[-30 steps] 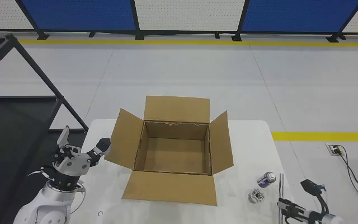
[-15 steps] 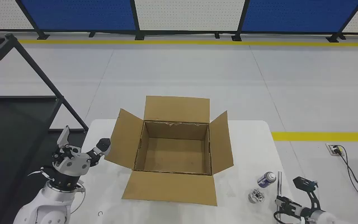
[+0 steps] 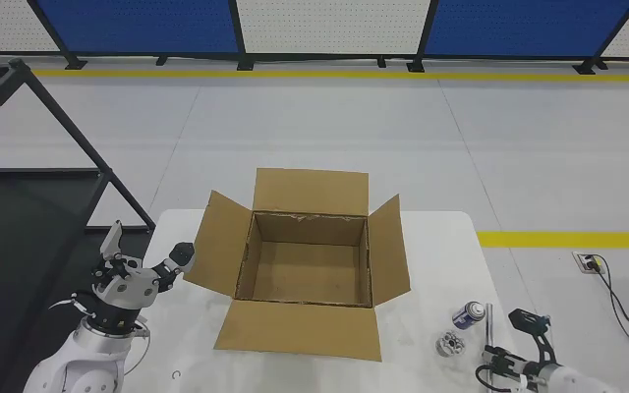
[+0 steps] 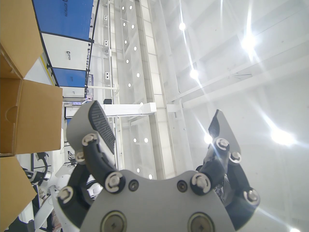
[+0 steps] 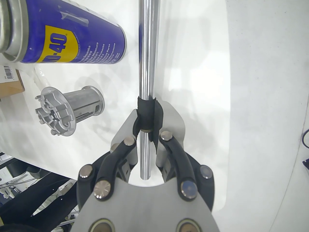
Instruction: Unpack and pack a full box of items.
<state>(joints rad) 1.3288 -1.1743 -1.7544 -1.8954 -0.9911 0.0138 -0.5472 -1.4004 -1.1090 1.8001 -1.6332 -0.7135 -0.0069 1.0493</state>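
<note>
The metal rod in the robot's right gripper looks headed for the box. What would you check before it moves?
1. Grip: right gripper shut on the metal rod: ok.
2. Cardboard box flaps all folded open: ok.
3. Room inside the box, its floor bare: ok.
4. Blue spray can and metal fitting apart from the rod: ok, though the can is close.
5. Rod length fits the box: cannot tell.
6. Left gripper open, holding nothing, off beside the box's side flap: ok.
</note>
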